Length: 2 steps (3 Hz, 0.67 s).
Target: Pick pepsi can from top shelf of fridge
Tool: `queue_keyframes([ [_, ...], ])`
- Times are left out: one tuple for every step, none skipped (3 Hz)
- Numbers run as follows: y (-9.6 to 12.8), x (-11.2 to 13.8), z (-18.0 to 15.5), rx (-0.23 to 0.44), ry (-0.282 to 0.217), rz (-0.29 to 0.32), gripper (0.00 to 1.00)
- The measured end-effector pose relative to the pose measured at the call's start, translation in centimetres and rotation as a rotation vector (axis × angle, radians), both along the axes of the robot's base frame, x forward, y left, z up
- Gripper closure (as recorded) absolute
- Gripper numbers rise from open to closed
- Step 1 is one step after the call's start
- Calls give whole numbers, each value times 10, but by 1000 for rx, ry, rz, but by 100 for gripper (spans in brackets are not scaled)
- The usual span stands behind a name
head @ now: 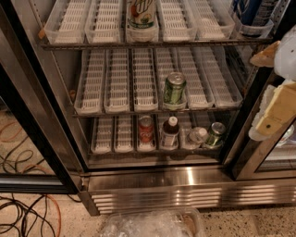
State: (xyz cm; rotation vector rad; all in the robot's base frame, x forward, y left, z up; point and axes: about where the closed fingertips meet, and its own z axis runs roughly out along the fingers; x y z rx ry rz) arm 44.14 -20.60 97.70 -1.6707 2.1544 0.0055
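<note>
The fridge (152,183) stands open in front of me, with wire racks and a ribbed steel base grille. The top shelf (152,44) runs across the upper edge of the view and is lined with white slotted lane trays. A blue can, the pepsi can (251,10), stands at the far right of that shelf; only its lower part shows. A green-and-white can (141,13) stands in a middle lane of the same shelf. My gripper (273,92), white and cream, hangs at the right edge of the view, below and right of the blue can and apart from it.
A green can (175,89) stands on the middle rack. The bottom rack holds a small red can (146,128), a dark bottle (170,132), a clear bottle (197,135) and another green can (214,134). The dark door frame (32,139) stands left. Cables (23,217) and crumpled plastic (152,224) lie on the floor.
</note>
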Motion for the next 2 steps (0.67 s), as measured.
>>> queue_keyframes([
  [13,4,0,174,-33,-4,0],
  [28,7,3,369,-79,-30,0],
])
